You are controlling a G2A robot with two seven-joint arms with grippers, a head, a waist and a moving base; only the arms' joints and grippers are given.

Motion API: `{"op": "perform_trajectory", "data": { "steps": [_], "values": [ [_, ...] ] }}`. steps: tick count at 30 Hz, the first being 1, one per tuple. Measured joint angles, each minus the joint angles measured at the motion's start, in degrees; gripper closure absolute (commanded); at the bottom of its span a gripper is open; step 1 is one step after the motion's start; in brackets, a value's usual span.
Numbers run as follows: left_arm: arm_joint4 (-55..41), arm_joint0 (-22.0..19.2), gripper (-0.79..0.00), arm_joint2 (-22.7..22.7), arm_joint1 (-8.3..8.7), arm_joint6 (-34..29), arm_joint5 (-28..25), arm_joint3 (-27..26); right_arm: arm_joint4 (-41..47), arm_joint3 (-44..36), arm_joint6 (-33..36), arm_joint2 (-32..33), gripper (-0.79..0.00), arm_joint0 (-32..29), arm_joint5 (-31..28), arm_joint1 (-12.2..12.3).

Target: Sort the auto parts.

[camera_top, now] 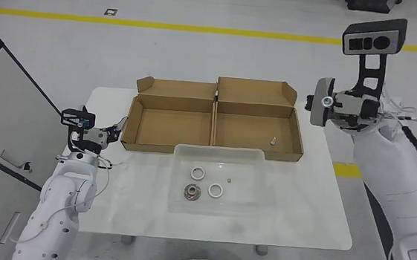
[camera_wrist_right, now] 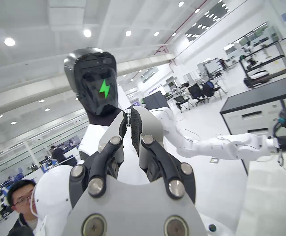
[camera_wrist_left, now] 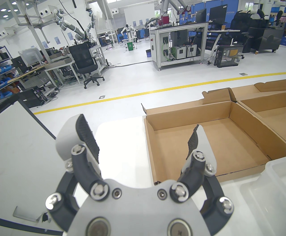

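Observation:
A clear plastic tray (camera_top: 254,158) at the table's front holds two white rings (camera_top: 198,172) (camera_top: 216,191), a metal bearing (camera_top: 191,193) and one tiny part (camera_top: 229,180). Behind it stand two open cardboard boxes; the left box (camera_top: 138,124) (camera_wrist_left: 223,143) has a bare floor, while the right box (camera_top: 295,134) holds a small screw (camera_top: 273,142). My left gripper (camera_top: 117,128) (camera_wrist_left: 138,127) hangs open beside the left box's outer wall. My right gripper (camera_top: 327,101) (camera_wrist_right: 130,114) is raised off the table's right side, tilted upward, shut on a small threaded metal part (camera_wrist_right: 128,118).
The white table (camera_top: 299,205) has bare room to the right of the tray and in front of it. A grey cabinet (camera_top: 2,97) stands close to the table's left edge, near my left arm. The boxes' flaps (camera_top: 175,88) stand up at the back.

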Motion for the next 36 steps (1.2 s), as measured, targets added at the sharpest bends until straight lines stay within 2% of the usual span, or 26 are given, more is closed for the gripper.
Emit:
{"op": "perform_trajectory", "data": {
  "steps": [3,13,16,21,25,36],
  "values": [
    [0.0,0.0,-0.785,0.0,0.0,0.0,0.0,0.0,1.87,1.01,2.05,0.08,0.0,0.44,2.07,-1.86],
    [0.0,0.0,-0.785,0.0,0.0,0.0,0.0,0.0,2.48,0.63,1.49,0.09,0.0,0.03,2.54,-2.06],
    [0.0,0.0,-0.785,0.0,0.0,0.0,0.0,0.0,7.36,-1.59,-1.69,-0.01,0.0,-1.46,3.73,-2.74],
    [0.0,0.0,-0.785,0.0,0.0,0.0,0.0,0.0,14.41,-2.09,-0.72,-0.75,0.0,-1.05,4.78,-4.25],
    [0.0,0.0,-0.785,0.0,0.0,0.0,0.0,0.0,10.19,-0.92,-0.41,-0.79,0.0,0.28,5.49,-4.83],
    [0.0,0.0,-0.785,0.0,0.0,0.0,0.0,0.0,-16.86,-1.73,-4.5,3.0,0.0,0.99,9.22,-4.19]
  ]
}}
